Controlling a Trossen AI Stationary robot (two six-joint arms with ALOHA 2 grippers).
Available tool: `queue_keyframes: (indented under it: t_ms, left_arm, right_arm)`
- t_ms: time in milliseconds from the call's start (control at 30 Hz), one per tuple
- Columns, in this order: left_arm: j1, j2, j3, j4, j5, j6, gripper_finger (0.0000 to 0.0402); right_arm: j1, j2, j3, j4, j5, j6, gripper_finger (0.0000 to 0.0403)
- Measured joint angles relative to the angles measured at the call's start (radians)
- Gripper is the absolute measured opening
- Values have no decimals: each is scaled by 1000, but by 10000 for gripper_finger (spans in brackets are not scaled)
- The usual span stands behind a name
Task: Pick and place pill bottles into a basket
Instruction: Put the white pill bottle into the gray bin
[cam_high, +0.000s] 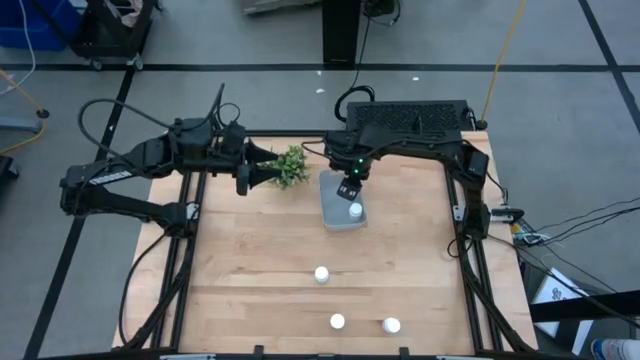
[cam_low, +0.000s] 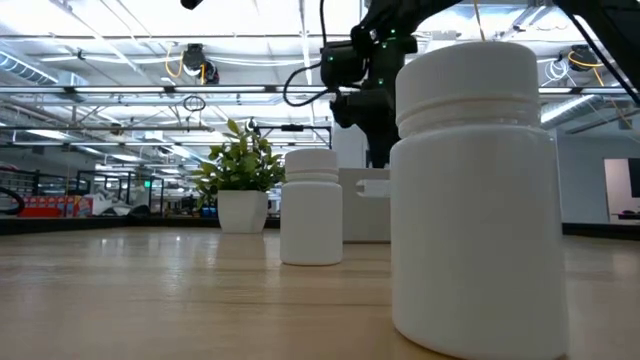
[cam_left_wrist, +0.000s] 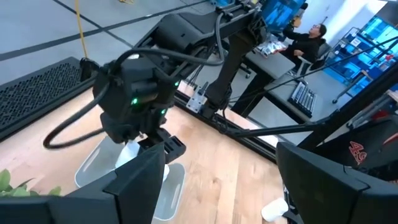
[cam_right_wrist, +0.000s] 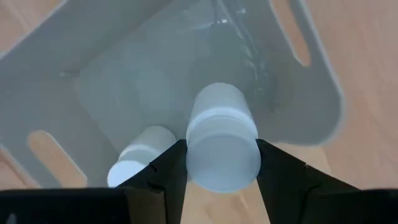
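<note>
The pale blue-grey basket (cam_high: 334, 212) stands at mid table, next to the green plant (cam_high: 291, 165). My right gripper (cam_right_wrist: 221, 149) hangs over the basket (cam_right_wrist: 292, 118), shut on a white pill bottle (cam_right_wrist: 221, 134). A second bottle (cam_right_wrist: 138, 158) lies inside the basket on its floor. Three more bottles stand on the table toward the near edge (cam_high: 321, 274) (cam_high: 337, 321) (cam_high: 392, 325). My left gripper (cam_high: 262, 176) is open and empty beside the plant, left of the basket. My right gripper pinches the bottle by its two opposite round sides (cam_right_wrist: 194, 155) between its two fingers, coming from above and pointing down into the basket. The bottle points lengthwise along the fingers, one end toward the wrist. Whether its lower end touches the basket floor, I cannot tell.
In the low view one bottle (cam_low: 470, 190) stands close in front and another (cam_low: 312, 205) farther back, with the plant (cam_low: 240, 185) and the basket (cam_low: 362, 205) behind them. The dark frame rails (cam_high: 470, 250) run along the table's sides. Bare wood (cam_high: 240, 270) lies left of the bottles.
</note>
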Motion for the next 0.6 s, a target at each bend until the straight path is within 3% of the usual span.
queue_keyframes:
  t_ms: [600]
  left_arm:
    - [0, 0, 0, -16, -1, 26, 310]
  right_arm:
    - [52, 59, 1, 5, 10, -127, 150]
